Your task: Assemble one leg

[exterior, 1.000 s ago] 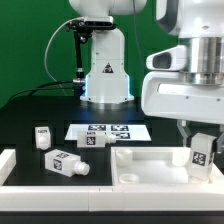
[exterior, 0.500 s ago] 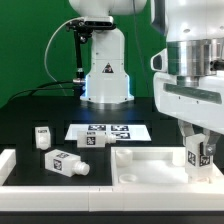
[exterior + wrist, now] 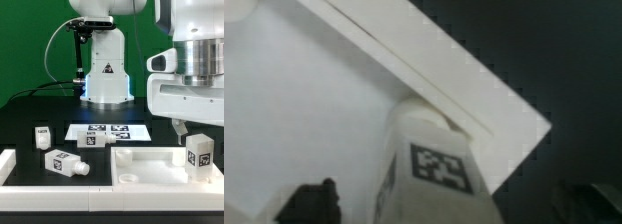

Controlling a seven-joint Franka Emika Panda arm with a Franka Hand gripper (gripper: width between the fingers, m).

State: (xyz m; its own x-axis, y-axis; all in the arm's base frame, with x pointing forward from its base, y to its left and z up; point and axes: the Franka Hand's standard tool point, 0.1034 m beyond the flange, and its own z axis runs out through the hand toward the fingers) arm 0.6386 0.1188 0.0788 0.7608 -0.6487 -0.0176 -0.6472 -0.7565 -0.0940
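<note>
A white leg (image 3: 198, 153) with a black-and-white tag stands upright on the near right corner of the large white rimmed panel (image 3: 150, 163) in the exterior view. My gripper (image 3: 196, 130) hangs just above it, with one finger (image 3: 178, 127) showing left of the leg's top. In the wrist view the leg (image 3: 438, 165) rises between my two dark fingers (image 3: 308, 203), with a gap on each side. My gripper (image 3: 446, 205) is open and holds nothing. The leg's peg end is hidden.
Other white tagged legs are on the black table: one lying with its end toward the camera, one lying (image 3: 66, 163), one small (image 3: 95, 141) by the marker board (image 3: 110, 131). A white raised block (image 3: 6, 164) is at the left edge. The robot base (image 3: 105, 75) stands behind.
My gripper has let go of the leg; the leg's tag now shows free below the fingers. The leg stays standing on the panel corner.
</note>
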